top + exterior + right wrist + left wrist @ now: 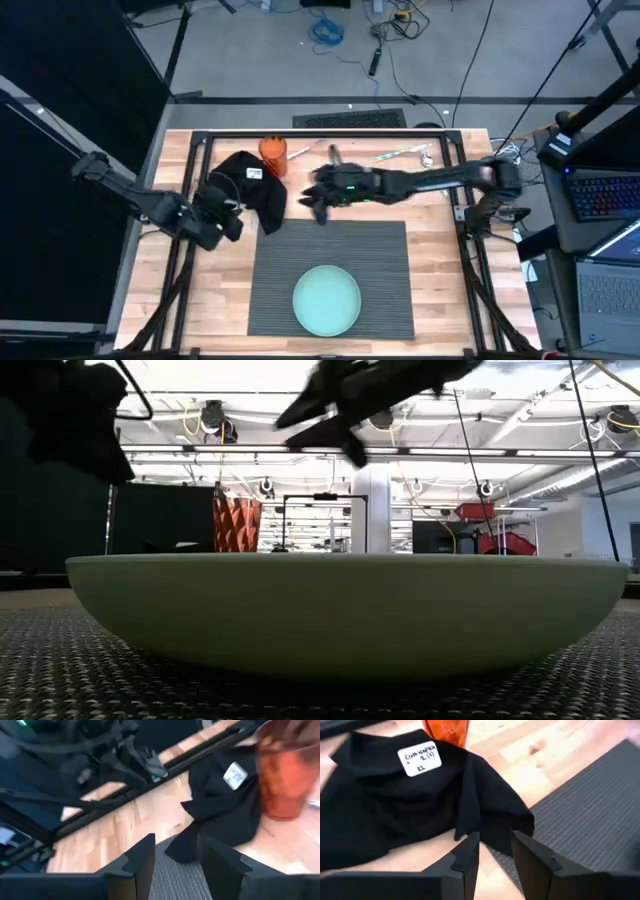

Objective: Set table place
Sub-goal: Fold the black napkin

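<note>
Two grippers w/ fingers apart, holding nothing: left gripper (pixel 232 218) and right gripper (pixel 308 200) flank crumpled black cloth napkin (pixel 252 182). Ribbed grey rectangular placemat (pixel 385 255) just beside napkin, bearing smooth round teal plate (pixel 327 299), on plank table (pixel 440 300).

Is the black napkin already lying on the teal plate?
No: in the high view the black napkin lies bunched on the table beyond the placemat's far left corner, while the plate sits bare.
</note>
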Controlling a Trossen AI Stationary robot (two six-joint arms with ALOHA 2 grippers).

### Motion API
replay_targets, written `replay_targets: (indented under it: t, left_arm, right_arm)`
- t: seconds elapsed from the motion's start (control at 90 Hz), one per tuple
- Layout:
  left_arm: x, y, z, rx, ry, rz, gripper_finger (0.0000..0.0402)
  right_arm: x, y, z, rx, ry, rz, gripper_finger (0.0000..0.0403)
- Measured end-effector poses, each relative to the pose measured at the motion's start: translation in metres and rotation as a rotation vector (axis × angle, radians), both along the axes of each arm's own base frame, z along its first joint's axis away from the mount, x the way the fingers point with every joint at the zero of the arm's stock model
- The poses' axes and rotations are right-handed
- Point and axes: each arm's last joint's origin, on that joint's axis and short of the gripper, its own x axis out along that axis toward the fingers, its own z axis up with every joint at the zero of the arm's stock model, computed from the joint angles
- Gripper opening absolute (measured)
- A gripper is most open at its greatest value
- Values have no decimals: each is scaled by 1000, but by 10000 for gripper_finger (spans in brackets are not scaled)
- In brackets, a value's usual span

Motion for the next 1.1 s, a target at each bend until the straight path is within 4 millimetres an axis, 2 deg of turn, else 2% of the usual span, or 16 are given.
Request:
replay_targets:
  t: [0.189, 0.267, 0.378, 0.567, 0.778, 1.1]
  left_arm:
    - [-2, 4, -9, 14, 18, 45, 99]
    - [0, 5, -12, 16, 23, 58, 99]
    - [1, 6, -12, 14, 21, 73, 99]
    - [1, 7, -12, 3, 12, 93, 99]
    - [1, 7, -12, 3, 12, 93, 99]
    - [2, 7, -12, 3, 10, 93, 99]
  right_arm:
    - [53, -20, -38, 38, 125, 116, 134]
    - [66, -28, -55, 53, 167, 157, 134]
    - [78, -37, -65, 37, 175, 183, 134]
    - [86, -47, -73, -8, 177, 191, 134]
    - [89, -49, -80, -29, 177, 197, 134]
    - [91, -64, -111, -22, 223, 170, 134]
